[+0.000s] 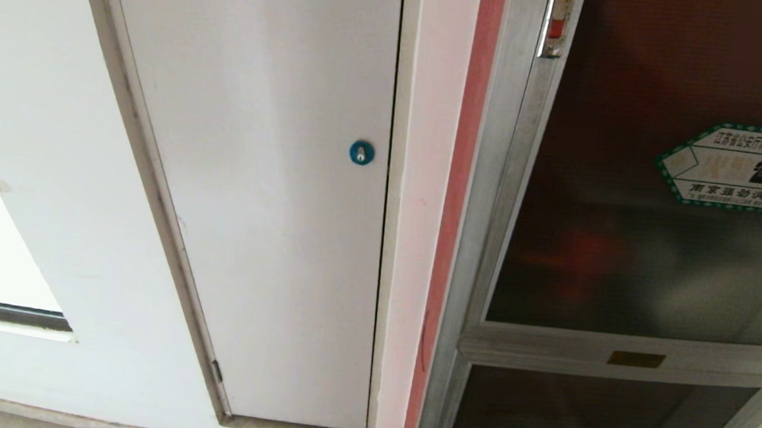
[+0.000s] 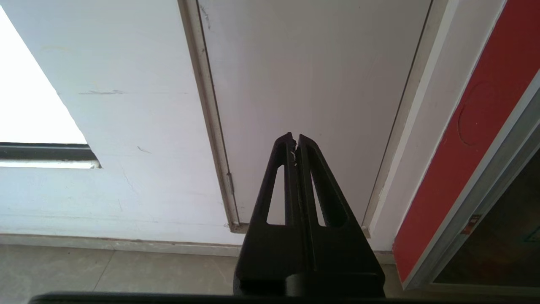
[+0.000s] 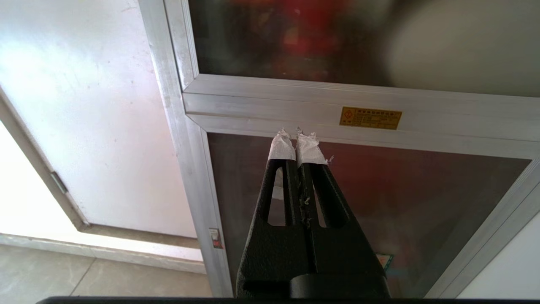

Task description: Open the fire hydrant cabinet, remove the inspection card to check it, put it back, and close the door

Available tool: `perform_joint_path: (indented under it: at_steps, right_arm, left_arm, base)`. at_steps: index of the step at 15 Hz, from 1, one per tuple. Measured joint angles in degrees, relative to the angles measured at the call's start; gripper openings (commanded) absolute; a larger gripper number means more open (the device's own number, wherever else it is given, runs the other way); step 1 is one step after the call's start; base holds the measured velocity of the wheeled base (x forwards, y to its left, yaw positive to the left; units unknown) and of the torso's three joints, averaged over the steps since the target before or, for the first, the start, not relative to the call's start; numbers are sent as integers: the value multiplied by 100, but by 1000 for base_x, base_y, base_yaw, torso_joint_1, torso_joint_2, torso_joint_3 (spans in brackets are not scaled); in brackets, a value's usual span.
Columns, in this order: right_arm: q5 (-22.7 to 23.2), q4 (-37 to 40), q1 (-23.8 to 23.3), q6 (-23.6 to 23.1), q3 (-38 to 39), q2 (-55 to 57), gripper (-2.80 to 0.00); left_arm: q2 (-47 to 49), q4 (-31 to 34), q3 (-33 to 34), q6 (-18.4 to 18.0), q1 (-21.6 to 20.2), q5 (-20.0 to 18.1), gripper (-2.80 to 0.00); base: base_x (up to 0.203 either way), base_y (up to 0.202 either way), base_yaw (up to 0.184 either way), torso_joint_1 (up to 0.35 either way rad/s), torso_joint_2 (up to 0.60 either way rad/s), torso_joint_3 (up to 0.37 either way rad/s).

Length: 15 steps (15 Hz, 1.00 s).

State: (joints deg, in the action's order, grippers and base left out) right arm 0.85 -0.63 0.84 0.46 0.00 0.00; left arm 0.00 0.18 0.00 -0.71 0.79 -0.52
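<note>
Silver-framed dark glass door (image 1: 649, 257) with hexagonal sticker (image 1: 741, 168).

Left end effector (image 2: 295, 139) and right end effector (image 3: 296, 137) both closed, empty.

The door's (image 1: 649, 257) hexagonal sticker (image 1: 738, 168) reads "南京强劲消防设备".

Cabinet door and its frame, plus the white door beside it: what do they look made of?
The door looks like dark tinted glass: smooth, glossy, with red shapes showing dimly through it. Its frame seems brushed aluminium: silver, matte, with mitred corners. The white door looks like a painted panel, flat and satin; whether metal or wood underneath cannot be told.
</note>
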Motion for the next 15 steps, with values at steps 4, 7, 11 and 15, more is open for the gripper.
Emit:
perform_joint_path:
  at_steps: [4,7,11,15]
  right_arm:
    - [0,4,0,11,0,0,-280]
    - [-11,4,1,44,0,0,-280]
    - [-11,4,4,47,0,0,-280]
    - [-11,4,0,66,0,0,-280]
  left_arm:
    - [0,0,0,2,0,0,-280]
    - [0,0,0,0,0,0,-280]
    - [0,-1,0,-2,0,0,-280]
    - [0,2,0,2,0,0,-280]
  base:
    - [0,0,0,0,0,0]
    - [0,0,0,0,0,0]
    - [0,0,0,0,0,0]
    - [0,0,0,0,0,0]
